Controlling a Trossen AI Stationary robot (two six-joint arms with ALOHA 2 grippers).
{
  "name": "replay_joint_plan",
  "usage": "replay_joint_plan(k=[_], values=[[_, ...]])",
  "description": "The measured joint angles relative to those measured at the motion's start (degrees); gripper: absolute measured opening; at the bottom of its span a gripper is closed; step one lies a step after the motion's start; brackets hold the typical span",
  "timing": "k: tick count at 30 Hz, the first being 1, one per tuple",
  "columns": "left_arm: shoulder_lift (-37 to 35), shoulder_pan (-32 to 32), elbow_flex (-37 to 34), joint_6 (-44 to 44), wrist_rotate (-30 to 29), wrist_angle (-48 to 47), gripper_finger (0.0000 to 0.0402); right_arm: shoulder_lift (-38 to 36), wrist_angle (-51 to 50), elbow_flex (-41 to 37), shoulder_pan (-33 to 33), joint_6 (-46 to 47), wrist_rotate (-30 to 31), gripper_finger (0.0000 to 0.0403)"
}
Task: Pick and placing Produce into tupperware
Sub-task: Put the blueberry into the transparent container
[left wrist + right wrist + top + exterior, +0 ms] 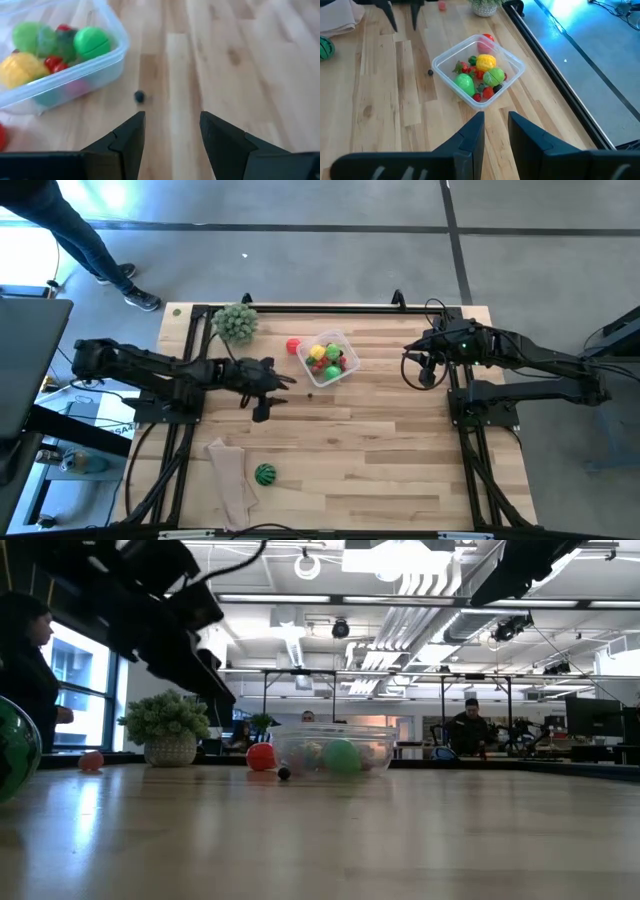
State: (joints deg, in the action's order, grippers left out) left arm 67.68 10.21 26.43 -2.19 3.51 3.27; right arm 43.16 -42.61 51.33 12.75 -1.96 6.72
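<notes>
The clear tupperware point(329, 360) stands at the table's far middle, with red, yellow and green produce point(481, 74) inside. A tiny dark berry point(139, 96) lies on the wood just near of it. A red piece point(293, 346) rests on the table by its left side. The striped green watermelon ball point(265, 474) sits near the front edge. My left gripper point(171, 131) is open and empty, slanting down above the table, left of the berry. My right gripper point(495, 131) hovers right of the tupperware, narrowly open and empty.
A green leafy plant in a pale pot stands at the far left corner. A beige cloth point(230, 480) lies at the front left beside the watermelon ball. Bare wood spans the middle and front right. A person's legs point(95, 250) show on the floor beyond the table.
</notes>
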Motion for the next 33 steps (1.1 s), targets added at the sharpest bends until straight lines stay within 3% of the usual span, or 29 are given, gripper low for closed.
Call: replay_joint_plan(k=[7,15,23,27,33], values=[[8.46,0.20,-0.15,1.15,0.94,10.32,0.0177,0.00,0.00,0.00,0.00,0.00,-0.02,0.0076],[19.42,0.28,0.00,2.56,-5.06,21.06,0.0177,0.01,0.00,0.00,0.00,-0.01,-0.01,0.0076],[27.79,0.28,5.90,5.69,-5.71,20.46,0.0177,0.01,0.00,0.00,0.00,0.00,-0.02,0.0076],[31.27,0.28,9.05,5.66,-5.98,14.91,0.0177,0.02,0.00,0.00,0.00,0.00,-0.01,0.0076],[33.46,0.23,11.05,5.86,-6.87,13.22,0.0177,0.00,0.00,0.00,0.00,0.00,-0.01,0.0076]])
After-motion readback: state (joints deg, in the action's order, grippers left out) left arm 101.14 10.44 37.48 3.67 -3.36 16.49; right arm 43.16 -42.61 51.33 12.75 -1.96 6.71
